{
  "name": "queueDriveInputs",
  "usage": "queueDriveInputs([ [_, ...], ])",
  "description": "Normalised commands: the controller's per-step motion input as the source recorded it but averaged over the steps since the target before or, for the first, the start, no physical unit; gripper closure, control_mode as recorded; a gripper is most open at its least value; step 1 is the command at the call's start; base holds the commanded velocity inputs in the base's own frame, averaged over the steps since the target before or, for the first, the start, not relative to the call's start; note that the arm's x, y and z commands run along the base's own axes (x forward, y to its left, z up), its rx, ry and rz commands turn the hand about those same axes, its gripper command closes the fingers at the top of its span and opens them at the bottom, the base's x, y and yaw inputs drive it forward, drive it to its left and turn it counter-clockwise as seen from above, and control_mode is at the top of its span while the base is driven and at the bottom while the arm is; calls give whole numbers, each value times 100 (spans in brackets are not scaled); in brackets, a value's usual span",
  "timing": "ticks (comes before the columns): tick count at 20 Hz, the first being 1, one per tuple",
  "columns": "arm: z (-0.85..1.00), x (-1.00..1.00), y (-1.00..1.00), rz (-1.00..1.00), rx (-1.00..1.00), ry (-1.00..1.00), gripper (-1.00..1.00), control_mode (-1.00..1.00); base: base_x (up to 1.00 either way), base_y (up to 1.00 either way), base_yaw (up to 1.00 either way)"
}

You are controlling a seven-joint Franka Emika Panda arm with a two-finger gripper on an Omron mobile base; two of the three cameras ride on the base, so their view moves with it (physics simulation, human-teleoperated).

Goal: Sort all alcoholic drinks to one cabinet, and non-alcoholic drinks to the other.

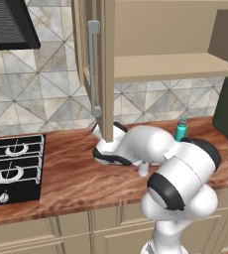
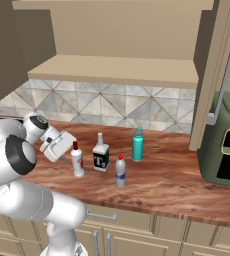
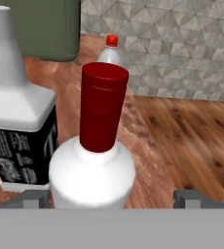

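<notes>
Jaws wide; four bottles [image 2: 101, 155] upright.

white "T" on dark label, squarish long-necked bottle [image 2: 101, 156]

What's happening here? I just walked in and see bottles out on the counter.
The robot arm is reaching its open tool around the white bottle with the dark red cap, not yet gripping it. The T-labelled bottle, small red-capped bottle and teal bottle stand on the counter. The cabinet above is open, nothing shelved.
</notes>
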Motion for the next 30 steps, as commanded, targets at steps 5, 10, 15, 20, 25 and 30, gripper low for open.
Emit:
queueDriveInputs([
  [5, -2, 0, -9, 0, -6, 3, -100, -100, 0, 0, 0],
  [10, 0, 0, -8, 0, -7, 1, -100, -100, 0, 0, 0],
  [15, -1, 0, -17, 6, -4, 0, -100, -100, 0, 0, 0],
  [20, -1, 0, -24, 8, -6, 0, -100, -100, 0, 0, 0],
  [25, 0, 0, -17, 8, -6, 0, -100, -100, 0, 0, 0],
  [30, 0, 0, -3, 8, -5, 2, 100, -100, 0, 0, 0],
])
